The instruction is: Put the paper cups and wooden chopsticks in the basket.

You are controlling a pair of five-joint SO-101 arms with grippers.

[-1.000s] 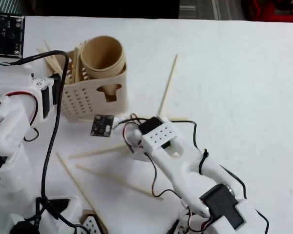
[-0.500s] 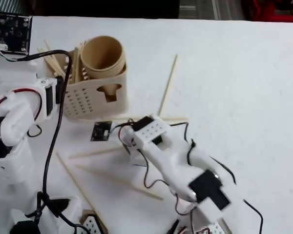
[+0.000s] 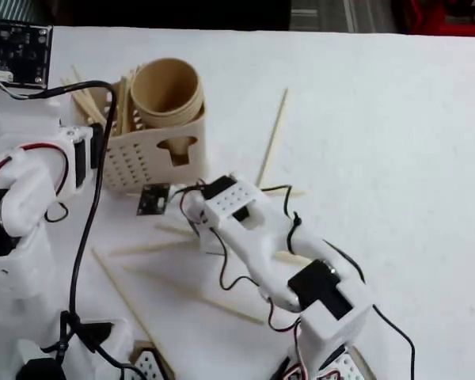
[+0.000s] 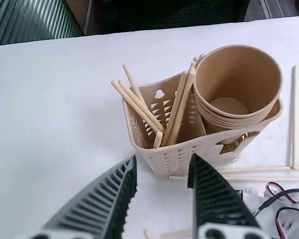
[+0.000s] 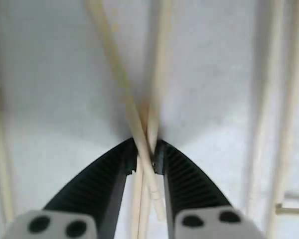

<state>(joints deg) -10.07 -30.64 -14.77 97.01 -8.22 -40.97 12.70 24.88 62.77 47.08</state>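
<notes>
your right gripper (image 5: 143, 148) is clenched on three crossed chopsticks (image 5: 118, 79), 5 o'clock of the basket (image 3: 142, 162); left gripper (image 4: 163, 163) hangs released, cups (image 4: 237, 74) sit in basket.

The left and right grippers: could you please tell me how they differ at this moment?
The left gripper has its fingers open; the right gripper has them shut. The left gripper holds nothing, while the right gripper pinches three crossed chopsticks. The left gripper faces the basket without touching it; the right gripper is close to the table. Both have black ridged fingers.
</notes>
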